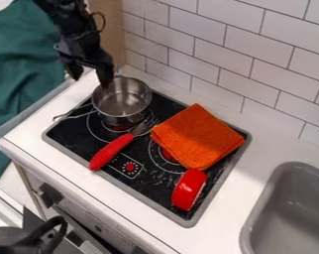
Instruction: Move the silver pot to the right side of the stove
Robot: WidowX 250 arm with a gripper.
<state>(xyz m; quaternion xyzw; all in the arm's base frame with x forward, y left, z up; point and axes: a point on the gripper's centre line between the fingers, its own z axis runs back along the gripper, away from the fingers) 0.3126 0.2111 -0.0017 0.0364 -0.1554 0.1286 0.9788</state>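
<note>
wall: and here we are, white brick-shaped tiles [222, 39] all along the back, running off to the right.
counter: white worktop [255, 144] slanting across the middle, holding the whole field of play.
fabric: a big green cloth [20, 59] hanging over on the left.
cooking zone: the black stove [76, 141], grey-rimmed, set in the counter, pale rings marking its burners.
basin: over at lower right, the grey sink [255, 218], cut off by the edge of view.
arm's end: in from the upper left, the black gripper [90, 83], hanging right at the back left of the stove! its fingers are apart, nothing between them, and the one nearer the tiles is right at the pot's rim.
towel: orange, folded, this towel [198, 136] lies over the right part of the stove, covering some of the right burner.
the one to watch: the silver pot [122, 99], upright, inside plain to see, on the stove's back left burner.
utensil: red-handled utensil [112, 150] lying slantwise at mid-stove, metal head between pot and towel.
tipped piece: the red bowl [188, 189], over on its side by the towel's front corner.
control: one dark knob [48, 196] on the front, lower left.
</note>
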